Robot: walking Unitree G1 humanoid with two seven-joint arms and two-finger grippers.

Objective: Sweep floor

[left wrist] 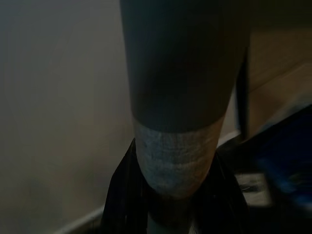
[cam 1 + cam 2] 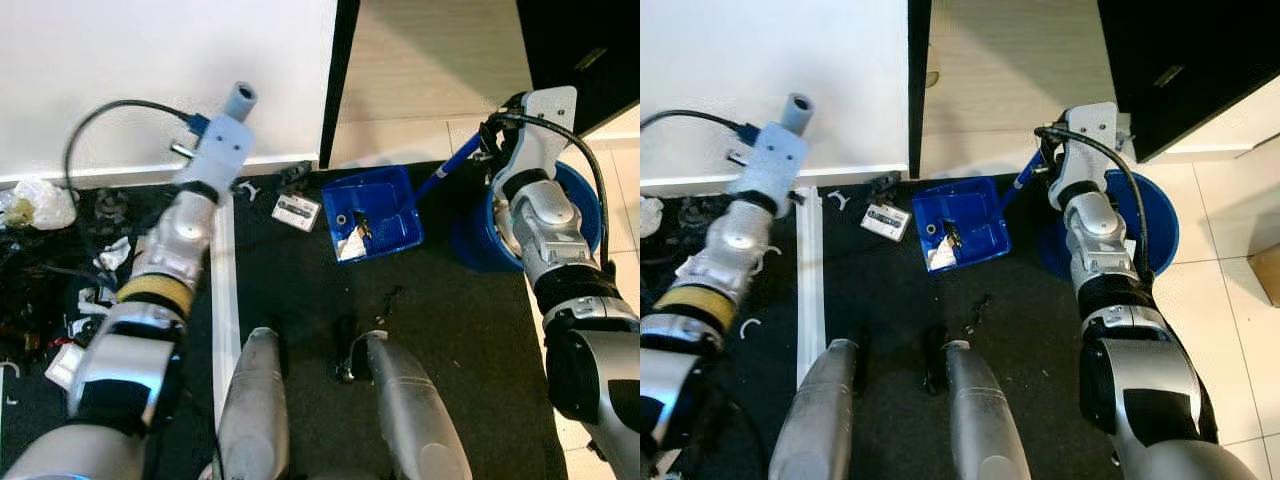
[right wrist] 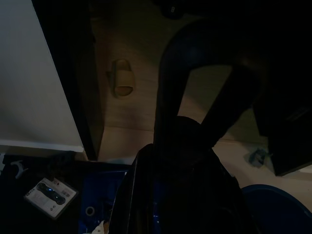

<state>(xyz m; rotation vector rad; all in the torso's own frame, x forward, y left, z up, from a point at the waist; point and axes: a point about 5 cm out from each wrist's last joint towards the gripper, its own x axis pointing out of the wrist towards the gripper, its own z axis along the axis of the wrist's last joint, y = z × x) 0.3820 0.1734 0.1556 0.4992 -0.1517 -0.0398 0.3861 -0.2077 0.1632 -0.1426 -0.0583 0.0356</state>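
Observation:
My left gripper is shut on a grey broom handle, raised near the white wall; the pole stands between its black fingers. My right gripper is shut on the dark looped handle of a blue dustpan. The pan lies on the dark mat by the doorway, and its blue handle rises to my right wrist. A white scrap and small bits lie inside the pan. Loose bits lie on the mat in front of my legs.
A round blue bin stands under my right arm. A small white card lies left of the pan. White scraps and a plastic bag litter the left side. A white strip runs along the mat. A black cabinet stands at the right.

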